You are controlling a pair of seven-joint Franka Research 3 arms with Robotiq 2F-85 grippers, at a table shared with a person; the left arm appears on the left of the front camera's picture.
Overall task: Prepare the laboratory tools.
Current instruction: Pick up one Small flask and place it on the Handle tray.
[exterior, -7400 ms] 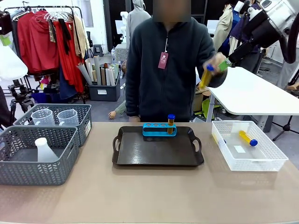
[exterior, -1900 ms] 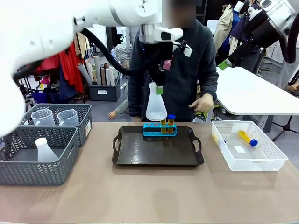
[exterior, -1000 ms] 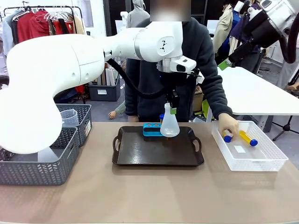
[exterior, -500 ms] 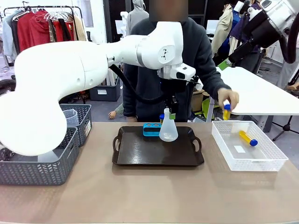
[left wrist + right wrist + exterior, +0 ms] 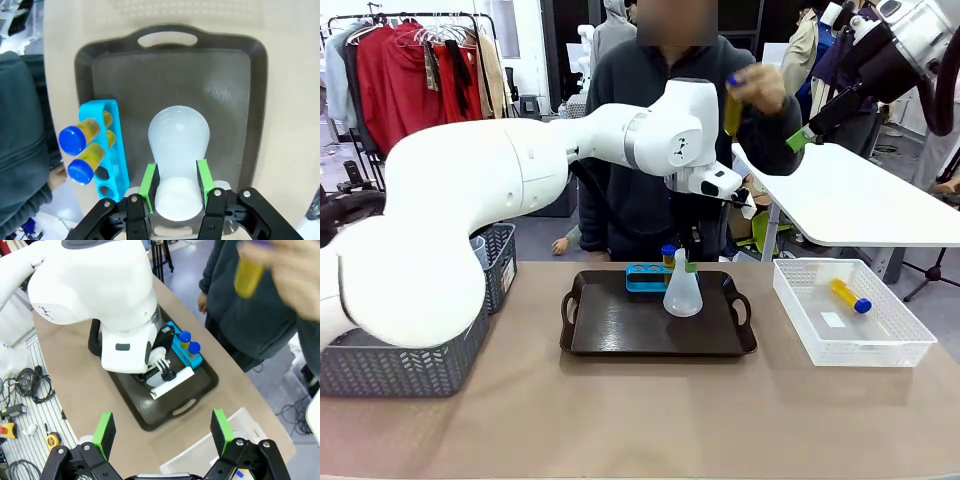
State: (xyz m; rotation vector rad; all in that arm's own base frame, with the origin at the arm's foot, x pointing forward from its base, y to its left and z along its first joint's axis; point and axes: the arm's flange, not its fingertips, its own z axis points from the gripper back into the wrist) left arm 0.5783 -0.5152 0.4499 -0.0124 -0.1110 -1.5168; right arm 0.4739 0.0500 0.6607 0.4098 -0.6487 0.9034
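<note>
My left end effector (image 5: 688, 262) grips the flask (image 5: 682, 293) on the tray (image 5: 640, 330), rack (image 5: 642, 280) at ten o'clock; right end effector (image 5: 162, 430) wide.

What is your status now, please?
Left pincer shut on flask, over the tray. Right pincer open, raised. Person's hand holds one tube high; rack beside flask.

flask (image 5: 682, 293) on tray (image 5: 620, 340), rack (image 5: 642, 276) behind

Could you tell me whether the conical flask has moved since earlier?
Yes. The conical flask has come down from above the blue rack to the black tray, slightly rightward.
</note>
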